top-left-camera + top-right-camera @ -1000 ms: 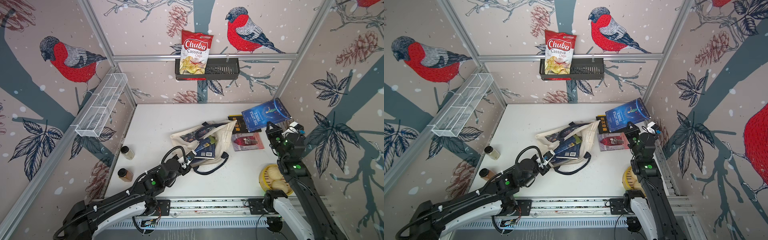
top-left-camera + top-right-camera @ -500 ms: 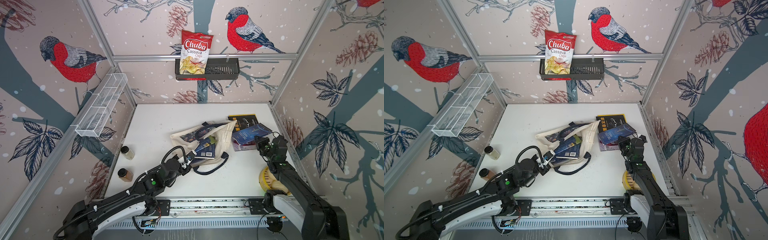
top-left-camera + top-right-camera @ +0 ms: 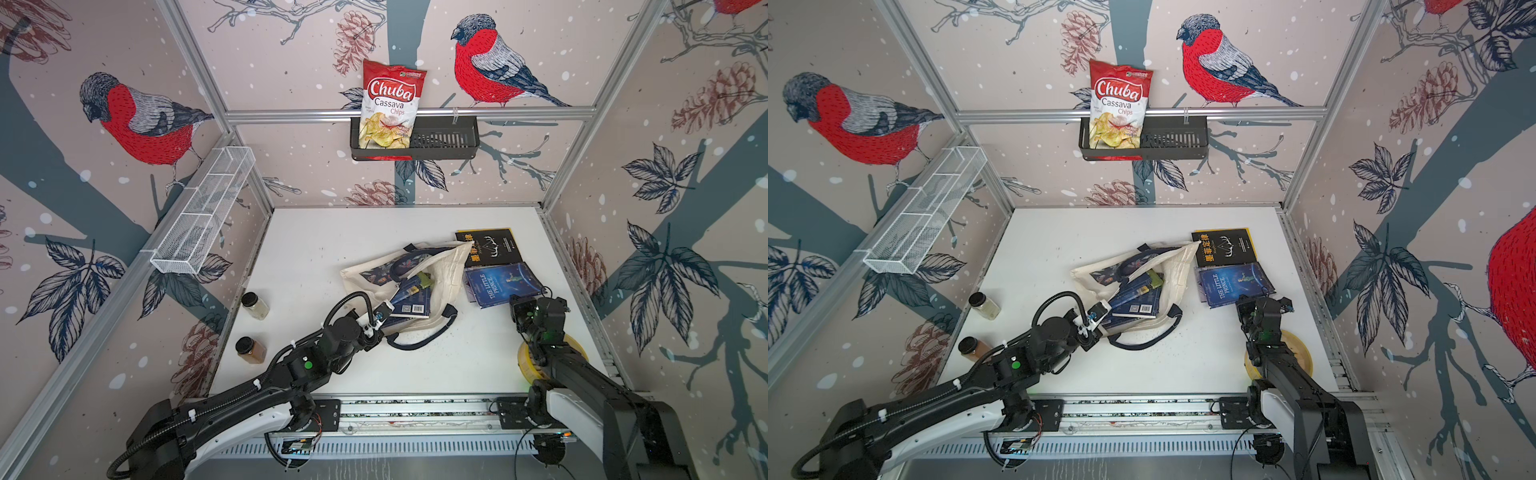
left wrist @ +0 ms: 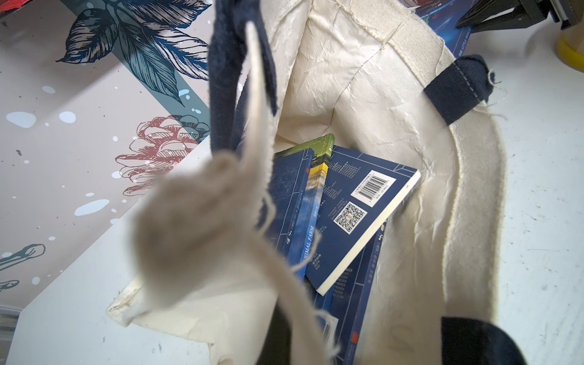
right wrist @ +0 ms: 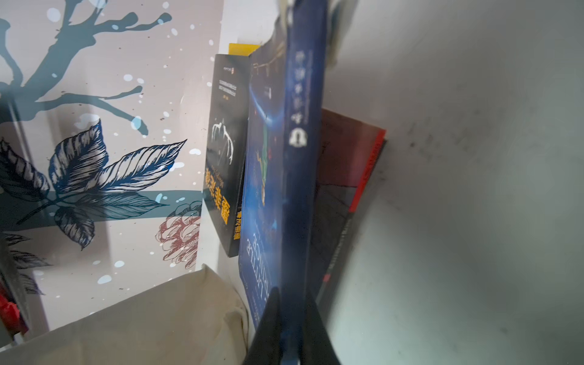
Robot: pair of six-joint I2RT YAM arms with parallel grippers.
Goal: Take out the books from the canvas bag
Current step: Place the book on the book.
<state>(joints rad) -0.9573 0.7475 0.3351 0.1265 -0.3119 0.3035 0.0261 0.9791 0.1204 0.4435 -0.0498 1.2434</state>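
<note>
**A:** Top view — our left pincer is clamped on the rim of the canvas bag; navy books lie inside, long axis pointing at the mouth.

**B:** Left wrist: mouth gapes, barcode book looks reachable. Right wrist — right pincer pinches The Little Prince, on the desk pile beside the bag; we'd release, then reach left.

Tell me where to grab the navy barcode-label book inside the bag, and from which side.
I would take the navy barcode book by its corner nearest the canvas bag's open mouth, pinching cover and pages. Come in low through the mouth, from the robot's side: it lies partly under the Animal Farm book, and that corner juts out with its white page edge bare.
</note>
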